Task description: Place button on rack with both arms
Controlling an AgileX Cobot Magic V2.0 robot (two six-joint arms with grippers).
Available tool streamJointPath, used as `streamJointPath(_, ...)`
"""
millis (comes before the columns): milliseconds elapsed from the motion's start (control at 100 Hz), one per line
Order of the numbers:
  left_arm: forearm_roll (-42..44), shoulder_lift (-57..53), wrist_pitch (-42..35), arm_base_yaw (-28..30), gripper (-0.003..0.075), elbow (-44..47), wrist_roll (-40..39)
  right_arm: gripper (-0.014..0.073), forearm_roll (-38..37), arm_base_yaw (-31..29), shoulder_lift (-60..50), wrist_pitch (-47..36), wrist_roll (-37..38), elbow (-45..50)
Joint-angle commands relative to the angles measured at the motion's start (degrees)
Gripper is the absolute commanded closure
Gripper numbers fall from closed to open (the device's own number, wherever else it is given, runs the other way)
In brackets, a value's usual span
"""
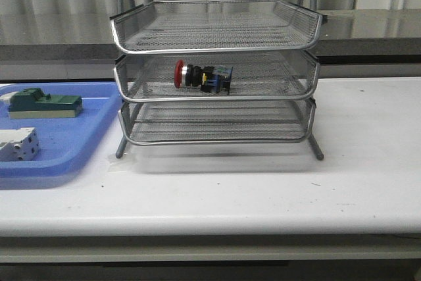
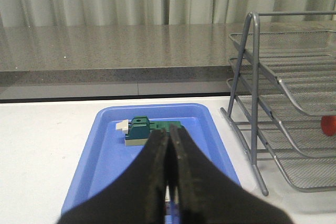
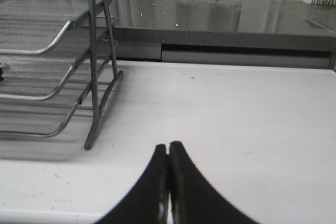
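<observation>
the button [image 1: 201, 77] lies on its side in the rack's [image 1: 217, 74] middle tier at frame centre, placement apparently complete; left hand [image 2: 169, 182] and right hand [image 3: 168, 182] are closed, empty, needing only to park.

We see the button [image 2: 328, 125] only as a red sliver cut off at three o'clock; the blue tray [image 1: 66, 143] sits mid-frame, and the green block [image 1: 18, 145] is in it.
</observation>
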Motion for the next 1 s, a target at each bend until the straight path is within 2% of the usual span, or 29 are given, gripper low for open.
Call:
streamJointPath(0, -1.1, 0.5, -3.3, 0.1, 0.0741, -1.7, -0.2, 0.0652, -1.0, -0.3, -1.0, -6.4, 0.0, 0.4)
streamJointPath(130, -1.1, 0.5, -3.3, 0.1, 0.0741, -1.7, -0.2, 0.0652, -1.0, -0.3, -1.0, -9.4, 0.0, 3.2)
streamJointPath(990, -1.1, 0.5, -3.3, 0.1, 0.0741, -1.7, -0.2, 0.0652, -1.2, -0.3, -1.0, -9.3, 0.0, 3.1)
